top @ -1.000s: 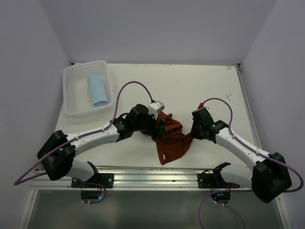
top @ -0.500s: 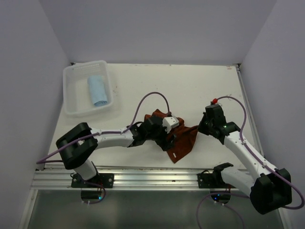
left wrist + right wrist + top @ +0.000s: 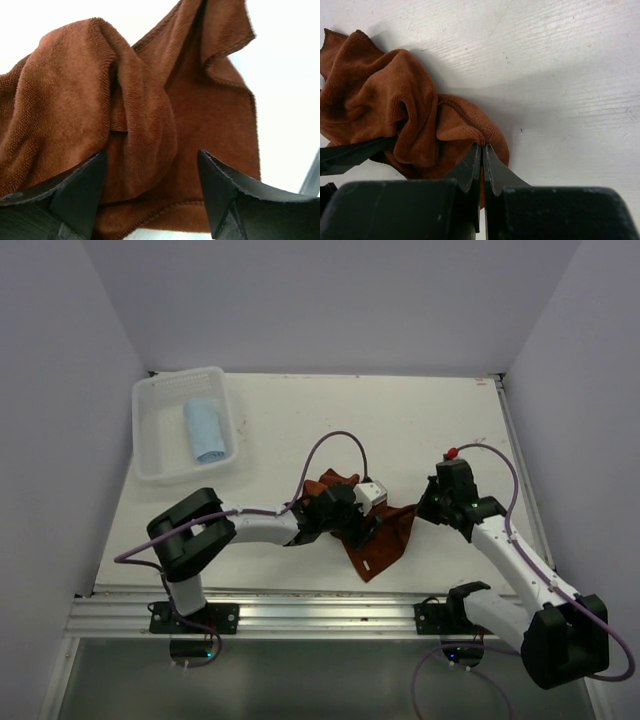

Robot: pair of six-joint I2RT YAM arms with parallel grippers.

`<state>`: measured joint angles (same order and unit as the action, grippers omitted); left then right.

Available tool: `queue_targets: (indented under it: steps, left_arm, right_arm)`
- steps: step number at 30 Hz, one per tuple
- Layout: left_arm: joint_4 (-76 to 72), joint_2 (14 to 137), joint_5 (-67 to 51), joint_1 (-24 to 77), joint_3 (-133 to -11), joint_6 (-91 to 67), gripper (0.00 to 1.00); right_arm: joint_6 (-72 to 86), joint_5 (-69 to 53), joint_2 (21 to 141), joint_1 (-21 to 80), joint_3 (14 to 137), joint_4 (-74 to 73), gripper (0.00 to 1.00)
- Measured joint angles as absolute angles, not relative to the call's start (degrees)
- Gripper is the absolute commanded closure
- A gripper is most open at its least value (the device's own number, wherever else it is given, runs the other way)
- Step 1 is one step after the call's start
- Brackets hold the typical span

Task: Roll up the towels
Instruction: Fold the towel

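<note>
A crumpled rust-brown towel point(image 3: 375, 535) lies near the table's front middle. It fills the left wrist view point(image 3: 150, 125) and shows in the right wrist view point(image 3: 385, 100). My left gripper point(image 3: 362, 523) hangs over the towel's middle, jaws open, holding nothing; a thick fold lies between its fingertips point(image 3: 150, 195). My right gripper point(image 3: 418, 512) is shut on the towel's right edge point(image 3: 482, 146). A rolled light-blue towel point(image 3: 204, 429) lies in the white basket point(image 3: 150, 435) at the back left.
The aluminium rail point(image 3: 320, 615) runs along the table's near edge. White walls close in the back and both sides. Purple cables point(image 3: 335, 445) loop above both arms.
My left gripper has moved right and toward the front over the towel. My right gripper has pulled the towel's edge a little to the right, and the towel has shifted slightly right.
</note>
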<state>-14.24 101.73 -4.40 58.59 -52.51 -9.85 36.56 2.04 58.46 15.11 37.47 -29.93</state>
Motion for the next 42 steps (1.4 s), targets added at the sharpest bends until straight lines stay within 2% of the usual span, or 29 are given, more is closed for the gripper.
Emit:
queue_targets:
  steps: [2, 3, 4, 6, 7, 9, 15, 20, 24, 28, 34, 42]
  left_arm:
    - [-14.2, 103.1, -3.5, 58.6, -52.9, -9.8, 0.32]
    - [-14.2, 103.9, -3.1, 58.6, -53.3, -9.8, 0.40]
    - [-14.2, 104.6, -2.8, 58.6, -53.6, -9.9, 0.56]
    - [-14.2, 106.0, -2.1, 58.6, -54.2, -9.5, 0.74]
    - [-14.2, 106.5, -1.6, 58.6, -54.4, -9.3, 0.88]
    - [-14.1, 106.9, -0.2, 58.6, -54.5, -9.2, 0.93]
    - [-10.8, 103.5, 4.7, 58.7, -54.6, -8.8, 1.00]
    - [-2.3, 92.6, 13.2, 58.6, -56.2, -9.4, 1.00]
    - [4.8, 82.1, 18.3, 57.5, -60.4, -11.0, 0.98]
    - [8.8, 74.1, 17.7, 54.3, -62.5, -14.0, 0.96]
    - [17.3, 66.2, 21.6, 48.1, -62.5, -16.9, 0.89]
    - [23.2, 57.0, 29.1, 47.7, -62.7, -22.6, 0.83]
  right_arm:
    - [36.4, 1.3, 58.5, 14.5, 37.2, -29.6, 1.00]
    - [36.4, 0.8, 58.5, 14.2, 37.1, -29.4, 1.00]
    - [36.4, 0.3, 58.5, 13.9, 37.1, -29.1, 1.00]
    - [36.4, -0.2, 58.5, 13.6, 37.0, -28.7, 1.00]
    - [36.3, -0.7, 58.5, 13.4, 37.0, -28.6, 1.00]
    - [36.2, -1.3, 58.5, 13.0, 37.0, -28.3, 1.00]
    - [35.8, -2.4, 58.5, 11.9, 37.1, -28.2, 1.00]
    - [34.0, -2.1, 60.9, 11.0, 40.8, -30.1, 1.00]
    - [32.0, -1.7, 65.0, 9.6, 48.9, -31.4, 1.00]
    - [31.7, -4.1, 67.8, 10.1, 58.9, -31.8, 1.00]
    - [29.3, -1.4, 72.3, 10.2, 74.1, -34.3, 1.00]
    - [27.7, -4.6, 81.5, 10.8, 93.5, -42.7, 1.00]
